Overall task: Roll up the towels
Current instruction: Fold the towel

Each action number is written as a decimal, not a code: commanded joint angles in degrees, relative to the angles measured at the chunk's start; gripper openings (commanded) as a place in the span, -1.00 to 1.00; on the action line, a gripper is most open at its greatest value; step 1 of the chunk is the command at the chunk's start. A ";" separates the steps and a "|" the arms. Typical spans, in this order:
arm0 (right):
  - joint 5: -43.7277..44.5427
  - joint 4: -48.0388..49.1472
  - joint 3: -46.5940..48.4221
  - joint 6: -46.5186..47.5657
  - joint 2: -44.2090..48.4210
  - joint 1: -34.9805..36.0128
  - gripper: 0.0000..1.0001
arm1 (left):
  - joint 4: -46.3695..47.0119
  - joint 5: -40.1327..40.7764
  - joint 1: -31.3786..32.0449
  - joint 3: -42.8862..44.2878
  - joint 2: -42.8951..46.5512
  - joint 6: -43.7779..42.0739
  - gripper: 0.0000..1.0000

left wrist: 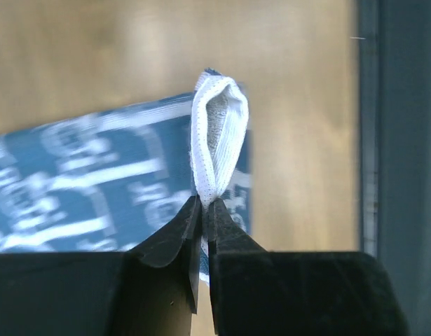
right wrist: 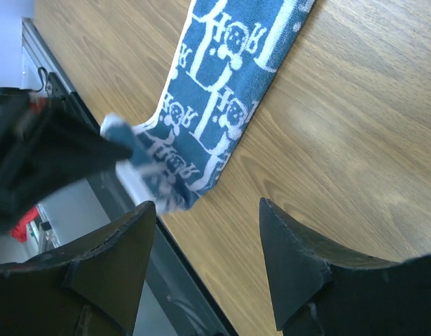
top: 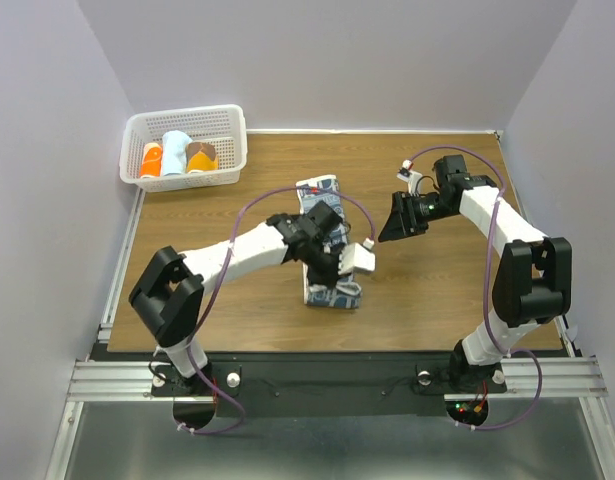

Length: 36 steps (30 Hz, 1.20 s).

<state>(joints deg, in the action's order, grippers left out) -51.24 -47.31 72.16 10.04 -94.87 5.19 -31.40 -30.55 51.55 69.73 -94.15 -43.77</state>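
Note:
A long navy-blue towel (top: 320, 197) with pale motifs lies lengthwise at the middle of the table. My left gripper (top: 332, 278) is over its near end. In the left wrist view the jaws (left wrist: 204, 204) are shut on a lifted white fold (left wrist: 215, 133) of the towel's edge, and the blue cloth (left wrist: 96, 182) stretches away to the left. My right gripper (top: 395, 222) hovers to the right of the towel, apart from it. Seen from the right wrist, its fingers (right wrist: 208, 210) stand open over bare wood, with the towel (right wrist: 229, 84) beyond them.
A white basket (top: 187, 113) at the back left holds rolled towels in orange, light blue and brown. Grey walls close in the table on three sides. The table's near edge and a metal rail (top: 327, 375) run just below the towel's end.

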 commanded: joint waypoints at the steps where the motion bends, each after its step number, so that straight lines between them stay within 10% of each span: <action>1: -0.87 1.17 -0.88 0.15 0.65 -0.62 0.32 | -3.76 -0.13 -4.34 6.37 -3.93 -3.51 -1.00; 36: -2.11 0.99 -2.64 0.59 -0.93 -0.53 0.33 | 3.10 7.08 -14.46 16.84 -18.00 -8.00 -1.00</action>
<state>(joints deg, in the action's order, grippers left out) -51.96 -47.31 70.32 10.26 -95.39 4.91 -28.53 -23.53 37.63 84.75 -112.62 -50.96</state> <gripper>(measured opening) 0.664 0.156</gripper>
